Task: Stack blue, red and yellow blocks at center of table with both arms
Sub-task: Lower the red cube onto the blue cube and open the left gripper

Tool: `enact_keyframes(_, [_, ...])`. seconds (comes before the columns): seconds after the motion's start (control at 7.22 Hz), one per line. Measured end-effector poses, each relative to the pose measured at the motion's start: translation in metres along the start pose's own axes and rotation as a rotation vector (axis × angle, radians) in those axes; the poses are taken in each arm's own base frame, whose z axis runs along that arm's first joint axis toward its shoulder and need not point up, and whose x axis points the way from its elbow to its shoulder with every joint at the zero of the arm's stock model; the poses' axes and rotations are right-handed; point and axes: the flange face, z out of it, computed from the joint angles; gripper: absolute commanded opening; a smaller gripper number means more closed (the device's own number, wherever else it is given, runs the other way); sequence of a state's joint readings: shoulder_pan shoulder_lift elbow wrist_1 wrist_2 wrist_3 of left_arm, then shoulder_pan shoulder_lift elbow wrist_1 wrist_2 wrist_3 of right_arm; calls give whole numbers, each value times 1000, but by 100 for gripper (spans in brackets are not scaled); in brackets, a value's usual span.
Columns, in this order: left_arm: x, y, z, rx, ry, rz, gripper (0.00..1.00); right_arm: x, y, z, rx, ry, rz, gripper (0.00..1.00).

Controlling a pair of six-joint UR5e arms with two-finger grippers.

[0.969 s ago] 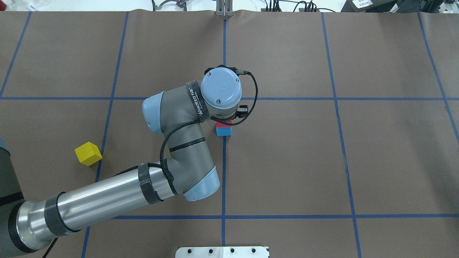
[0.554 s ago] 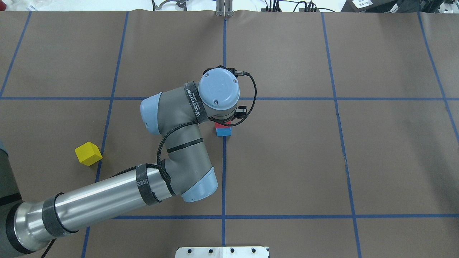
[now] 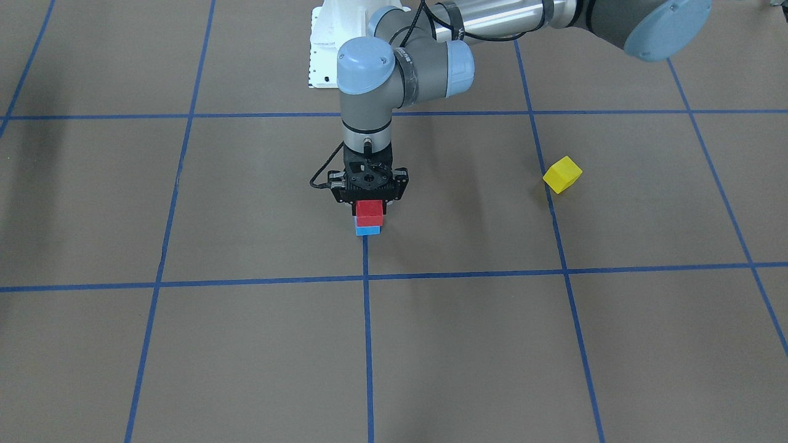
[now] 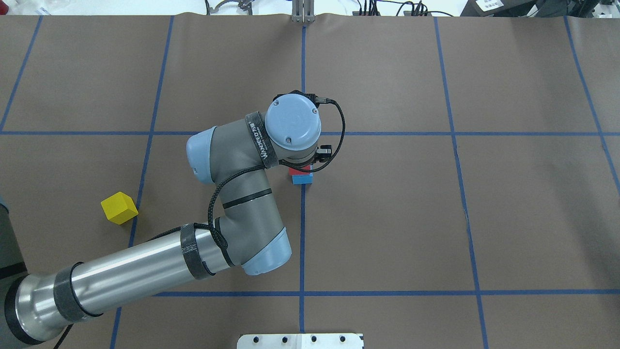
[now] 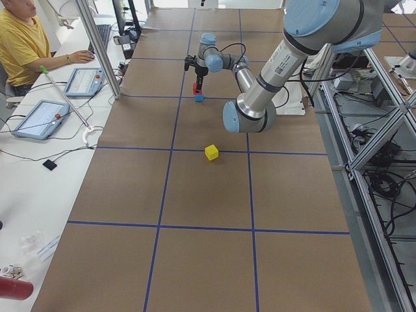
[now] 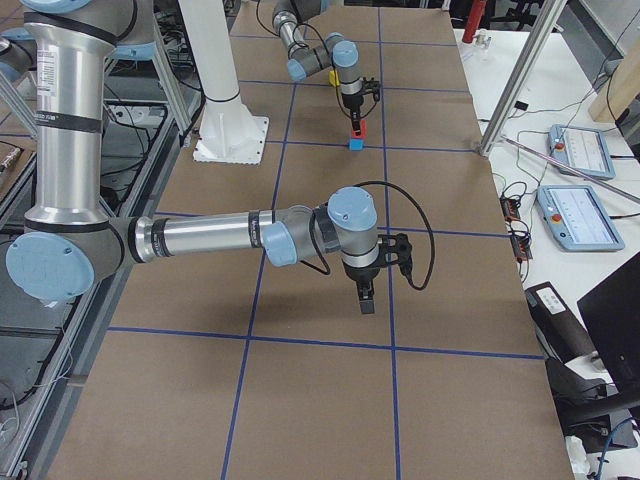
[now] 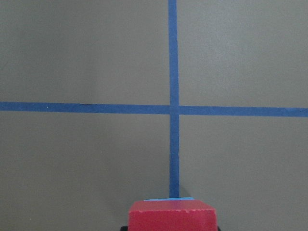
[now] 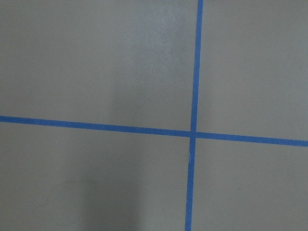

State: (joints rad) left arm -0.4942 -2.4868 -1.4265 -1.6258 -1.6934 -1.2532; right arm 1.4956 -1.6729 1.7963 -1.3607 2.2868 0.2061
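The red block point(image 3: 369, 211) rests on the light blue block point(image 3: 368, 231) on the table's point(image 3: 184, 203) central tape line. My left gripper point(image 3: 369, 208) points straight down and is shut on the red block; the wrist hides its fingers from overhead. In the left wrist view the red block point(image 7: 171, 216) fills the bottom centre, and a blue sliver point(image 7: 169, 198) of the lower block shows behind it. The yellow block point(image 4: 119, 208) lies alone, turned at an angle, far over on my left side. My right gripper point(image 6: 367, 303) hangs over bare table, and I cannot tell whether it is open.
The white pedestal point(image 4: 300, 341) stands at the near table edge. A person point(image 5: 19, 45) sits at a side desk with tablets point(image 5: 39, 117) beyond the far edge. Metal posts point(image 6: 515, 90) stand along that edge.
The left arm's wrist and elbow have drifted slightly to the left in the overhead view. The red block stays over the blue one, and the yellow block has not moved.
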Motion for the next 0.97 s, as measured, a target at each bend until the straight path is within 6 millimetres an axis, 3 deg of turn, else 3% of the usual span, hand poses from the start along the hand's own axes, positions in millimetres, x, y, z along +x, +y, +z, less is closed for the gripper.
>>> enact_keyframes(0.14, [0, 0, 0, 0, 1, 0, 100, 0, 0, 0, 0, 1, 1, 100])
enact_keyframes(0.55, [2, 3, -4, 1, 9, 3, 100, 0, 0, 0, 0, 0, 0, 100])
enact_keyframes(0.69, [4, 2, -16, 5, 29, 19, 100, 0, 0, 0, 0, 0, 0, 100])
enact_keyframes(0.83, [-2, -2, -35, 5, 52, 61, 100, 0, 0, 0, 1, 1, 0, 100])
enact_keyframes(0.97, [-30, -14, -54, -5, 70, 127, 100, 0, -1, 0, 1, 1, 0, 100])
